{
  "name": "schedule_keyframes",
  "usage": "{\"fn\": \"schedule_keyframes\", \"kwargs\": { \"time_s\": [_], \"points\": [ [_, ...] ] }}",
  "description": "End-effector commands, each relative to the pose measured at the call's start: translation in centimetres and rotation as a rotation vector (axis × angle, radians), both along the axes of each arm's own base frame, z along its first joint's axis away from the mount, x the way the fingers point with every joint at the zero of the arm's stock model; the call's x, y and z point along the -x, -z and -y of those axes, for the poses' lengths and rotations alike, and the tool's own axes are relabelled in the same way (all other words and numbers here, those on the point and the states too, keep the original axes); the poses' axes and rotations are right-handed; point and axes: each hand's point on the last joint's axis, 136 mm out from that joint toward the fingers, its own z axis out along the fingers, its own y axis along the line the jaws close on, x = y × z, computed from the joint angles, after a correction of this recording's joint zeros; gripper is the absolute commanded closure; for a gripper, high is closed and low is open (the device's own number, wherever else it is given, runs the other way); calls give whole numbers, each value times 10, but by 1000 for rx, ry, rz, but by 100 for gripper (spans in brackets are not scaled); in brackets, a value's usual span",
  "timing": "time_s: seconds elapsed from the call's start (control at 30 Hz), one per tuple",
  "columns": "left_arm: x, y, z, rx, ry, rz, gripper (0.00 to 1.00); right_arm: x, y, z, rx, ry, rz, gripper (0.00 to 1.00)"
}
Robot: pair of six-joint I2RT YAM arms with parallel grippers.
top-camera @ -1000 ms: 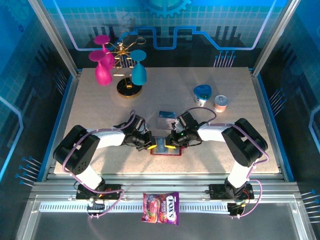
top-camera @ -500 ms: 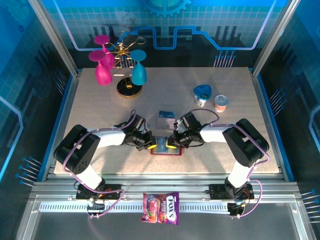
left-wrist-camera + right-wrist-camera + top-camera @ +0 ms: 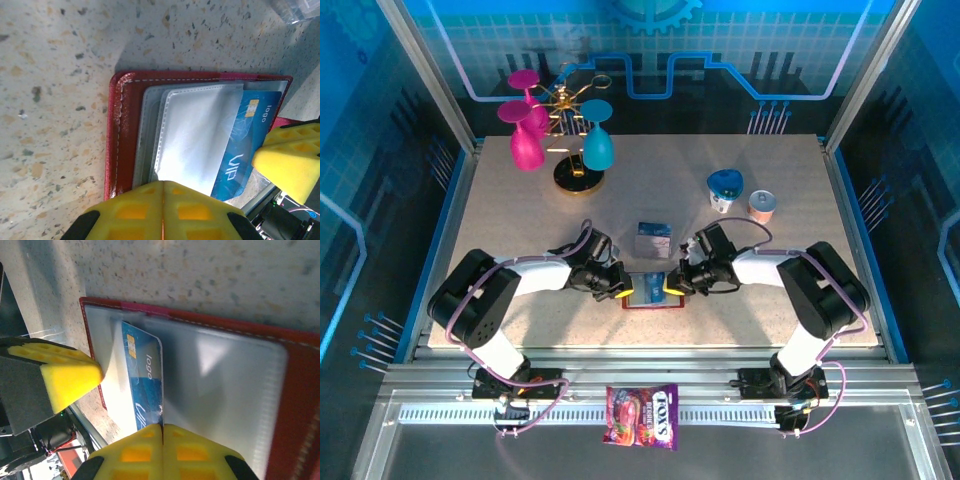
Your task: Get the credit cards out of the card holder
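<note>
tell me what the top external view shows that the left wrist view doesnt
Top external: two pink goblets and a teal goblet on a gold stand, a blue-lidded pot, an orange-pink pot with a pale lid, and a candy bag.
Left wrist: stitching along the red card holder, its clear pockets, and the chip and "VIP" lettering on the blue card.
Both: the card holder, the blue card sticking out of it, the left gripper and the right gripper.
</note>
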Motion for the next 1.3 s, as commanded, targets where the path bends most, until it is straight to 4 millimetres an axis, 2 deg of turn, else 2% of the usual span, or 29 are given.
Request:
{"fn": "schedule_keyframes", "kwargs": {
  "time_s": [0.0,0.23,0.53,0.7,0.93,1.27],
  "points": [
    [13,12,-13,-74,-11,-51,92,6,-2,14,39,-22,-1,94],
    [12,10,-12,-65,-16,-44,92,4,-8,22,100,-47,18,95],
    [10,5,-9,-54,-14,-31,91,-1,-18,20,104,-42,35,95],
    [10,5,-8,-49,-14,-31,91,-1,-21,11,82,-44,33,93],
    [9,4,-7,-40,-13,-26,91,2,-26,-5,63,-57,32,84],
    [10,4,-7,-32,-12,-22,91,4,-25,-8,87,-62,37,88]
  ]
}}
